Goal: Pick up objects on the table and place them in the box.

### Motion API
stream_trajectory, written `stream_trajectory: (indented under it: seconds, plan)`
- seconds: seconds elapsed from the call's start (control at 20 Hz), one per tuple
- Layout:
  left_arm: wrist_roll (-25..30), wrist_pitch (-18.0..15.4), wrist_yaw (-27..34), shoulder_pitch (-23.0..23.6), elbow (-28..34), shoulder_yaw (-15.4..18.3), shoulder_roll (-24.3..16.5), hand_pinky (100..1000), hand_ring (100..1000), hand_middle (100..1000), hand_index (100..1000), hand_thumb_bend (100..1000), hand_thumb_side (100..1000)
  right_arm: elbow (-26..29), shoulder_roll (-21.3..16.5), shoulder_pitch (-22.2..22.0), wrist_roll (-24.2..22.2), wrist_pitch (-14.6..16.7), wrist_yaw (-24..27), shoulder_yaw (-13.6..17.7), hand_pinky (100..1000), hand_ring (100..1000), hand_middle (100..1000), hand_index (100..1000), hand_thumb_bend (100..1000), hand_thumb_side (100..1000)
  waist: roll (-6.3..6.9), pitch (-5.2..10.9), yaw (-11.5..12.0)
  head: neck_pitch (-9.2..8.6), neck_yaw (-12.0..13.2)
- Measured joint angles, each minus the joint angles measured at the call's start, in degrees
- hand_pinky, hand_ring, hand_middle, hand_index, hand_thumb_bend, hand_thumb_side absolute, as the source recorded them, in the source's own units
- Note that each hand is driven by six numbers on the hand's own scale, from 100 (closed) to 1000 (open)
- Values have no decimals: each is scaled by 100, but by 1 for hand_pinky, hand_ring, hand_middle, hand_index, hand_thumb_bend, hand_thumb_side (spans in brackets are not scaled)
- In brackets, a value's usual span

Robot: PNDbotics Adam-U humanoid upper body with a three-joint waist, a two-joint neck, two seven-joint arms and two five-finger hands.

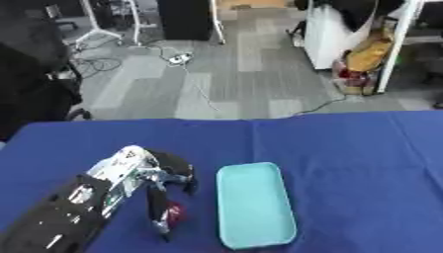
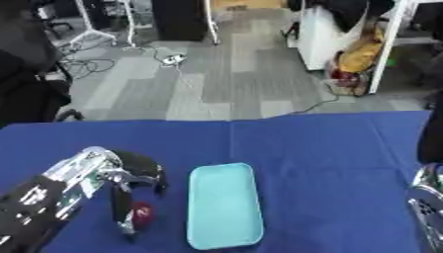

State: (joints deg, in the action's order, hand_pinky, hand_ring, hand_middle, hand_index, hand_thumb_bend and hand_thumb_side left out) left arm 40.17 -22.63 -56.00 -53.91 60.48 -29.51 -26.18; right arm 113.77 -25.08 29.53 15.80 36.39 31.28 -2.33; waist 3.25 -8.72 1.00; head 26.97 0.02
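A small red object (image 1: 176, 213) lies on the blue table (image 1: 346, 148), left of the light turquoise box (image 1: 253, 205), a shallow open tray. My left hand (image 1: 138, 173) reaches in from the lower left and hovers over the red object. Its thumb (image 1: 158, 210) points down right beside the object on its left, and the bent fingers (image 1: 184, 179) end a little beyond it, so nothing is pinched. The box looks empty. Only a silver and black part of my right hand (image 2: 425, 197) shows, at the right edge of the right eye view.
The blue cloth covers the whole table; its far edge (image 1: 259, 120) runs across the middle of the view. Beyond it lie grey floor, cables, chair legs and a white cabinet.
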Motion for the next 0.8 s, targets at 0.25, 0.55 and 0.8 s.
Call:
stream_trajectory:
  seconds: [0.25,0.55,0.8]
  plan:
    - [-222,-223,-480,5,-39,7,0,100,282,492,747,840,357,0,0,0,1,-1,17,0,349,455,524,648,100,1000,0,0,-2,1,0]
    - [-471,-448,-702,24,-247,83,47,100,261,458,719,816,346,0,0,1,-3,-5,25,0,349,455,524,647,100,1000,0,0,-17,1,0]
    - [-694,-530,-704,31,-382,112,108,100,245,431,692,797,353,0,0,11,-9,-12,40,0,349,455,524,647,100,1000,0,0,-22,1,0]
